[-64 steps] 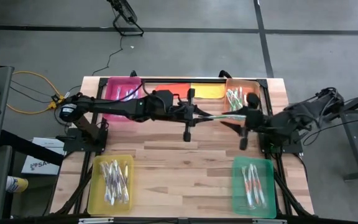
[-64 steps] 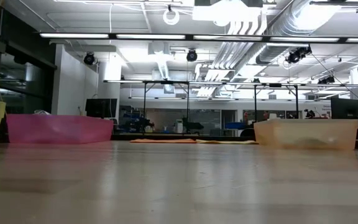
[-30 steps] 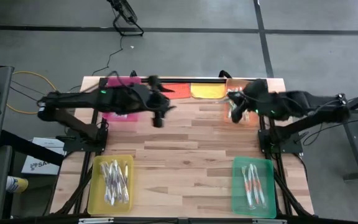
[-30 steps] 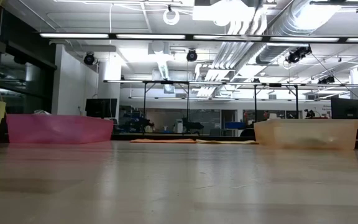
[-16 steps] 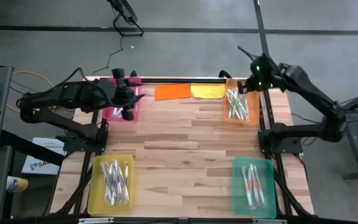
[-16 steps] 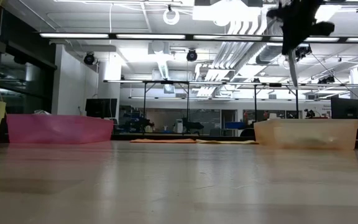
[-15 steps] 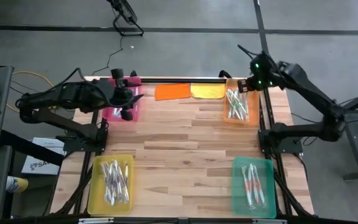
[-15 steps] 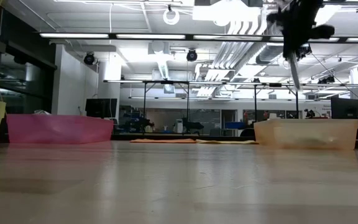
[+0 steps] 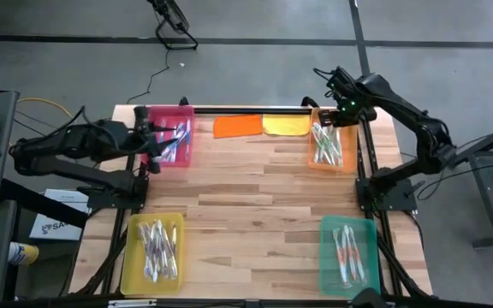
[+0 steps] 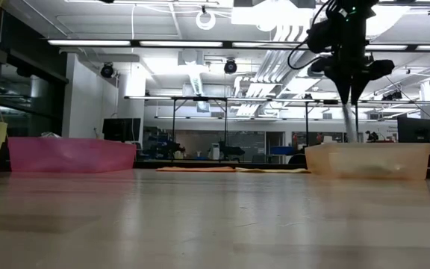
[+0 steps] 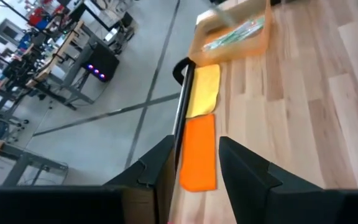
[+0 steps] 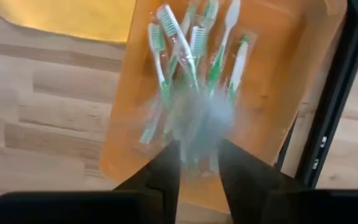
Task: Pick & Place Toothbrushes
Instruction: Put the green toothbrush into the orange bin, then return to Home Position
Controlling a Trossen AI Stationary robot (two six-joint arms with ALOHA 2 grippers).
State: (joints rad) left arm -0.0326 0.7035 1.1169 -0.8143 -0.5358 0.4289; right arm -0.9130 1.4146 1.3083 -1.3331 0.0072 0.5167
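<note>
The toothbrushes nearest the work are lying in the orange tray at the far right corner of the table. In the right wrist view they are showing as thin white sticks with green handles and green bristle ends, several of them in clear wrappers. They are lying in a loose fan, overlapping one another, with their long axes running roughly along the tray's length.

The right gripper is hanging over the far end of this tray. In the low view it is pointing straight down above the tray. A pale stick-like shape is hanging blurred below its tip. The right fingers are standing slightly apart, and a blurred pale-green mass is sitting just ahead of them; whether they are gripping it cannot be told.

The left gripper is hovering at the pink tray at the far left corner, where more toothbrushes are lying. Its fingers are standing apart with nothing between them.

Further toothbrushes are lying lengthwise in the yellow tray at the near left, and others in the green tray at the near right.
</note>
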